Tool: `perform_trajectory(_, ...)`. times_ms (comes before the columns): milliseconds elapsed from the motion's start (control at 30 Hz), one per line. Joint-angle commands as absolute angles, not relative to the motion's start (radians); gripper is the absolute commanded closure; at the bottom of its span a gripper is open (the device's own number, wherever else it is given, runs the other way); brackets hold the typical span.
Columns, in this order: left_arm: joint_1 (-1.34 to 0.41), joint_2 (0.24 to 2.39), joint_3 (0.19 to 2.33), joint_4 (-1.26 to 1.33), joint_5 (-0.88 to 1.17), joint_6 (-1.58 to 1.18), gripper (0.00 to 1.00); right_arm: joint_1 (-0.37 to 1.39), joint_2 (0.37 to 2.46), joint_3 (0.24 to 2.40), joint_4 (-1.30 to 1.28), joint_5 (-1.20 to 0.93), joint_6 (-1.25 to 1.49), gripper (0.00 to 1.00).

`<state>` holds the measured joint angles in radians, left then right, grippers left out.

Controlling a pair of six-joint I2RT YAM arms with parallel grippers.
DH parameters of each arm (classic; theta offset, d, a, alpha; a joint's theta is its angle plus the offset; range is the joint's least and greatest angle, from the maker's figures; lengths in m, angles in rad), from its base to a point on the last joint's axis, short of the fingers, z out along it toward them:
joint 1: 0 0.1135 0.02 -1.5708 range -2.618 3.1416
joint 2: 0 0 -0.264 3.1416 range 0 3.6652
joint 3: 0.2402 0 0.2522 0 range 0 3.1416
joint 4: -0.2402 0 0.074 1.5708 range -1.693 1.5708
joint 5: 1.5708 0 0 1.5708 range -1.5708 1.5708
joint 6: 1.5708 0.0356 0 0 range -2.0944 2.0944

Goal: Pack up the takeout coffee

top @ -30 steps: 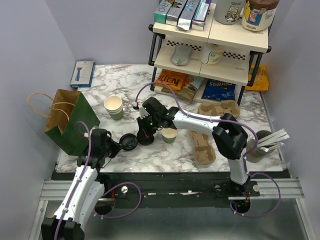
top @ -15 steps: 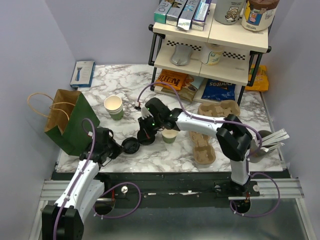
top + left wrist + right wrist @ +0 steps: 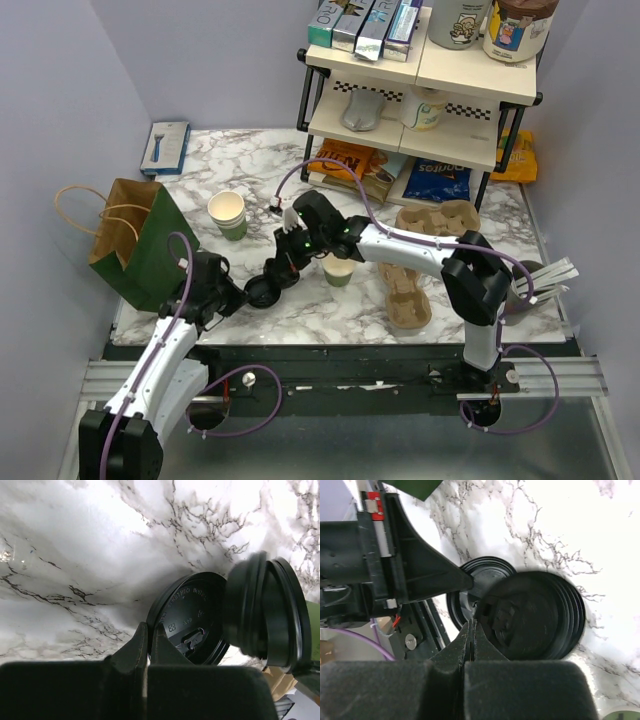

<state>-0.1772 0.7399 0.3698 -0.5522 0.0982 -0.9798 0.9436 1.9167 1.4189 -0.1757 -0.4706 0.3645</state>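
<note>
Dark-green cups with cream insides stand open: a stack at the left, one (image 3: 339, 268) by the right arm. My left gripper (image 3: 238, 298) is shut on the rim of a single black lid (image 3: 192, 625), which lies low over the marble near the front edge (image 3: 262, 292). My right gripper (image 3: 472, 621) is shut at the rim of a stack of black lids (image 3: 535, 615). That stack (image 3: 265, 612) is tilted on edge, right beside the single lid and overlapping it.
A green paper bag (image 3: 140, 240) stands open at the left. Brown pulp carriers (image 3: 437, 215) (image 3: 408, 297) lie to the right, a grey cup with white sticks (image 3: 520, 292) at the far right. A snack shelf (image 3: 420, 80) fills the back, with a blue box (image 3: 165, 147) at the back left.
The right gripper has raised the lid stack a little, up against the single lid. The left gripper with its lid has hardly moved.
</note>
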Motion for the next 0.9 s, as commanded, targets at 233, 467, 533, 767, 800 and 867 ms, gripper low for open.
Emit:
perform_trajectory(233, -0.181, 0.72, 0.512, -0.782, -0.038, -1.006, 1.0, 0.953, 1.861, 1.42, -0.19, -0.405, 0.293, 0.99)
perform_trajectory(467, -0.181, 0.664, 0.615, -0.913, -0.11, -1.031, 1.0, 0.951, 1.865, 1.419, -0.192, -0.408, 0.287, 0.99)
perform_trajectory(533, -0.181, 0.652, 0.643, -0.966, -0.139, -1.032, 1.0, 0.951, 1.874, 1.416, -0.192, -0.431, 0.291, 0.99)
perform_trajectory(767, -0.179, 0.635, 0.664, -0.968, -0.178, -1.02, 1.0, 0.951, 1.899, 1.448, -0.242, -0.353, 0.262, 0.99)
perform_trajectory(800, -0.181, 0.638, 0.658, -0.954, -0.172, -1.022, 1.0, 0.951, 1.923, 1.459, -0.279, -0.307, 0.252, 0.96)
perform_trajectory(867, -0.181, 0.641, 0.644, -0.946, -0.172, -1.031, 1.0, 0.954, 1.951, 1.506, -0.33, -0.266, 0.218, 0.85)
